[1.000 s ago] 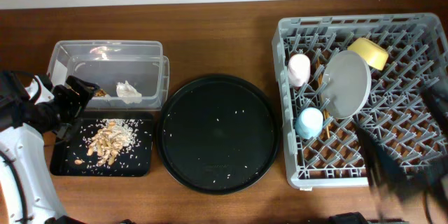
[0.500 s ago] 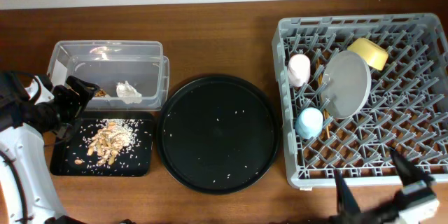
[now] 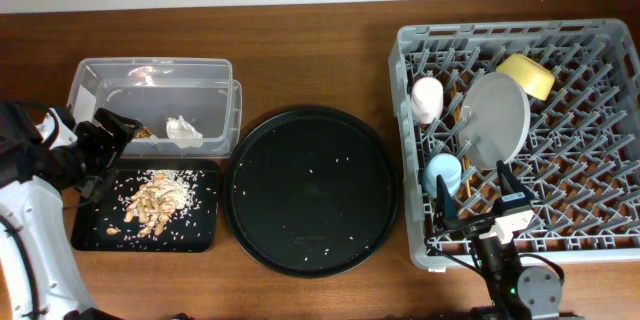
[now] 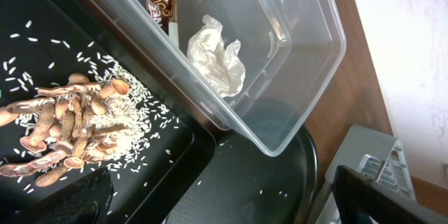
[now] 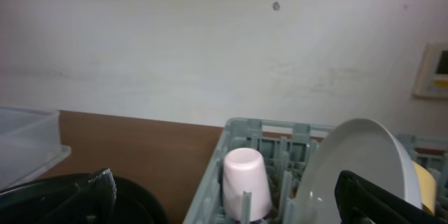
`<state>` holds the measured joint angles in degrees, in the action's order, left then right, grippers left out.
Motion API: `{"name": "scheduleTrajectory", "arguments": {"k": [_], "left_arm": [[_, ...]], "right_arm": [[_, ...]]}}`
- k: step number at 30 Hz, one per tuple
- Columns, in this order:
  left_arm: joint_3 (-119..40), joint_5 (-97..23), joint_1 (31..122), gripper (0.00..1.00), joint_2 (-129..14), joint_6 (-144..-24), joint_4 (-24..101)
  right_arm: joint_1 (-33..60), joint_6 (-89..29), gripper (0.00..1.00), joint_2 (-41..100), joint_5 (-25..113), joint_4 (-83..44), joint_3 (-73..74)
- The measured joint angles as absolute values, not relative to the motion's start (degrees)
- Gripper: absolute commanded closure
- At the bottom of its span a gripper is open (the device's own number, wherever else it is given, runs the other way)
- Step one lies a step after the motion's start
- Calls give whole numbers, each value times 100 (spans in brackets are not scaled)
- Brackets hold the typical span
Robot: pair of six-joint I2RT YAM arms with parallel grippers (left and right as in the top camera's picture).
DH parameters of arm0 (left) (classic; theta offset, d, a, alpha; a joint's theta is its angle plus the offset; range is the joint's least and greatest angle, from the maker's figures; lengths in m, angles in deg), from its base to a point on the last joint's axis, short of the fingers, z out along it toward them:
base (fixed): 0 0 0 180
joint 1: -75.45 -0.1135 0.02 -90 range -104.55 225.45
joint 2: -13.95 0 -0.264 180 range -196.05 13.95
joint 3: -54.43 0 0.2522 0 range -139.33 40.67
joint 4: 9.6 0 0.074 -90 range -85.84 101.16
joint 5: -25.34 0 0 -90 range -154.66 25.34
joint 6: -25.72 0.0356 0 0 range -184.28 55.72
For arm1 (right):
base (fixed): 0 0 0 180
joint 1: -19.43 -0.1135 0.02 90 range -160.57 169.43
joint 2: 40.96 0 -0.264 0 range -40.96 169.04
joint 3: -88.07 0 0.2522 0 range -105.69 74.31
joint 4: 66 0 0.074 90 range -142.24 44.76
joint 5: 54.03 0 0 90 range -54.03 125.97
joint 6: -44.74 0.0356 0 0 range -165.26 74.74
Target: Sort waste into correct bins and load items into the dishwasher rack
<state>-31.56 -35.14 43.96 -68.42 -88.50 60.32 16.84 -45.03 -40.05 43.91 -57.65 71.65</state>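
The grey dishwasher rack (image 3: 600, 175) holds a pink cup (image 3: 427, 98), a blue cup (image 3: 442, 173), a yellow bowl (image 3: 528, 73), an upright plate (image 3: 495, 120) and chopsticks (image 3: 466, 184). Food scraps and rice (image 3: 155, 200) lie in the shallow black tray (image 3: 200, 230). A white tissue (image 3: 183, 130) and a gold-brown wrapper (image 3: 145, 132) lie in the clear box (image 3: 155, 75). My left gripper (image 3: 100, 145) is open and empty over the box and tray's left end. My right gripper (image 3: 478, 208) is open and empty at the rack's front edge, facing the pink cup (image 5: 246, 182) and plate (image 5: 357, 168).
A large round black tray (image 3: 310, 130) with a few stray rice grains sits between the bins and the rack. The left wrist view shows the tissue (image 4: 217, 59), wrapper (image 4: 159, 3), scraps (image 4: 63, 133) and the round tray's rim (image 4: 308, 161).
My right arm has swung from the rack's right side to its front edge and is still moving, open. The left arm has not moved.
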Motion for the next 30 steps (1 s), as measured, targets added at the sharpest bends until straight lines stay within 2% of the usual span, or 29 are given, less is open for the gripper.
{"name": "scheduleTrajectory", "arguments": {"k": [7,30], "left_arm": [[-3154,-3514,4396,1,-6842,-8850,6032],[-3156,-3514,4396,1,-6842,-8850,6032]], "right_arm": [[1688,-4403,2,-4007,4033,-4836,7370],[1688,-4656,2,-4012,4004,-4834,7370]]}}
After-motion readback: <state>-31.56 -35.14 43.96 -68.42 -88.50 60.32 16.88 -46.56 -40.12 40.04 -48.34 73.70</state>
